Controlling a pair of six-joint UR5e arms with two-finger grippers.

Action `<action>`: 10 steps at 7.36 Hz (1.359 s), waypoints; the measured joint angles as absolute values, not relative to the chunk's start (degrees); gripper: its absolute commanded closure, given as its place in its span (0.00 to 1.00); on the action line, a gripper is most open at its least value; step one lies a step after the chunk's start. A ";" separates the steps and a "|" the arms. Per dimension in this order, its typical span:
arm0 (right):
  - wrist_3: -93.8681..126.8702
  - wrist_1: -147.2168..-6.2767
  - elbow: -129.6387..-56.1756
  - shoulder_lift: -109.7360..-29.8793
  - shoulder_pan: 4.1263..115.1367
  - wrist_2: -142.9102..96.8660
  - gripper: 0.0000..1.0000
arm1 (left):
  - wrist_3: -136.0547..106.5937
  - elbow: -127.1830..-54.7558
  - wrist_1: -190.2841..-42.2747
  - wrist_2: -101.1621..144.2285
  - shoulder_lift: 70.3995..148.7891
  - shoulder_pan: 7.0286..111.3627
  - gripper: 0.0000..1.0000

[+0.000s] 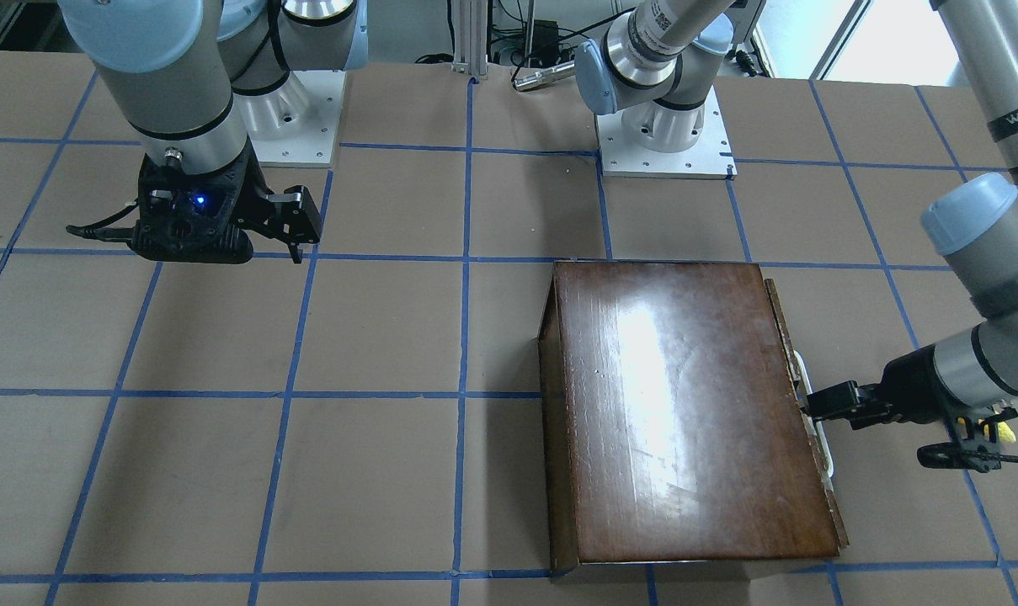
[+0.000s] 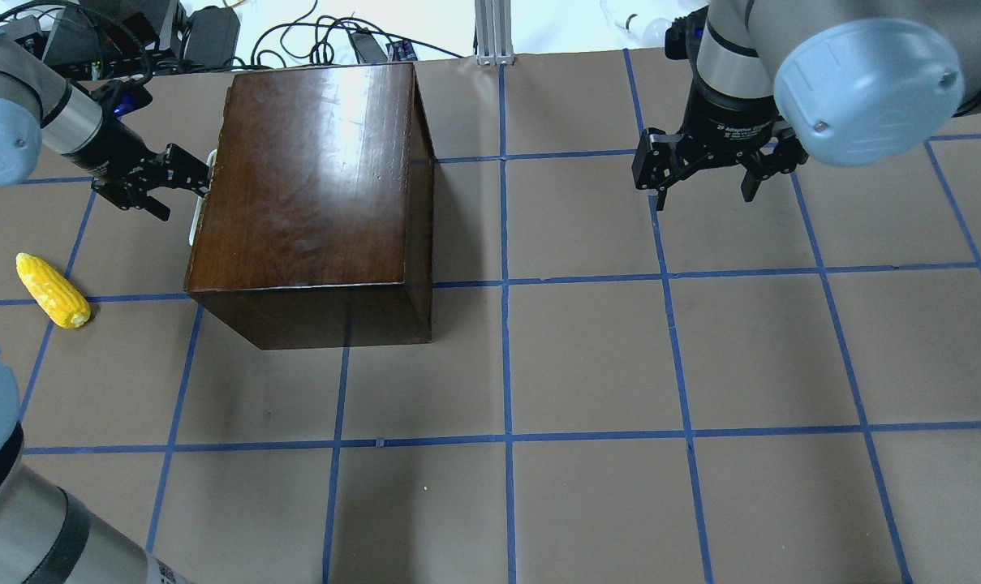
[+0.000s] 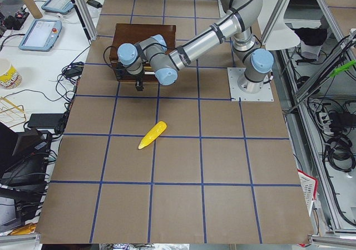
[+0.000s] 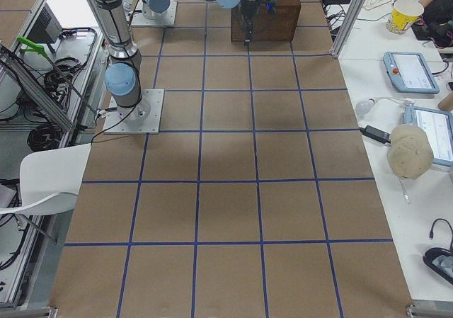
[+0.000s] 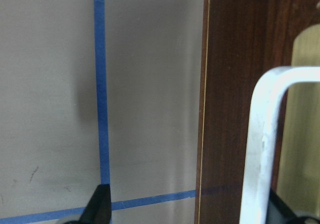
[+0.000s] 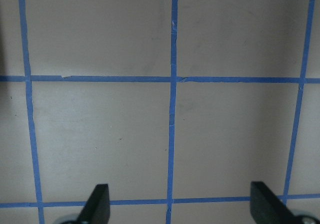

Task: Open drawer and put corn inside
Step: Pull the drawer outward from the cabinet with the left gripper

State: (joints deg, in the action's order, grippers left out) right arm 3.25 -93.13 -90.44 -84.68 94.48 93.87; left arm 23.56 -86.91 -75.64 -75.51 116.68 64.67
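The glossy dark-brown box (image 2: 320, 186) stands at the table's left rear; it also shows in the front view (image 1: 685, 404). Its drawer is shut, with only the worn front panel (image 5: 235, 109) and a white handle (image 2: 200, 195) showing. My left gripper (image 2: 183, 177) is open at the handle (image 5: 260, 149), which lies between its fingers, close to one fingertip (image 5: 282, 209). The yellow corn (image 2: 52, 290) lies on the table to the left of the box, apart from it, and shows in the left side view (image 3: 153, 135). My right gripper (image 2: 701, 182) is open and empty, hovering over the table's right rear.
Brown table paper with a blue tape grid (image 2: 506, 438). The arm base plates (image 1: 664, 143) stand at the robot's side. Cables and equipment (image 2: 174, 32) lie beyond the far edge, behind the box.
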 measured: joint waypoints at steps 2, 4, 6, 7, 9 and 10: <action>3.25 -93.11 -90.44 -84.68 94.48 93.87 0.00 | 23.56 -86.43 -75.78 -75.67 116.71 64.04 0.00; 3.25 -93.08 -90.44 -84.66 94.48 93.87 0.00 | 23.63 -86.15 -75.84 -75.88 116.72 62.89 0.00; 3.25 -93.08 -90.44 -84.69 94.48 93.87 0.00 | 23.80 -86.03 -75.85 -75.99 116.75 62.11 0.00; 3.25 -93.08 -90.44 -84.67 94.48 93.87 0.00 | 23.91 -86.01 -75.87 -76.04 116.78 61.91 0.00; 3.25 -93.11 -90.44 -84.66 94.48 93.87 0.00 | 24.26 -86.00 -75.95 -76.09 116.91 61.21 0.00; 3.25 -93.10 -90.44 -84.69 94.48 93.87 0.00 | 24.37 -85.95 -76.00 -76.11 117.00 60.98 0.00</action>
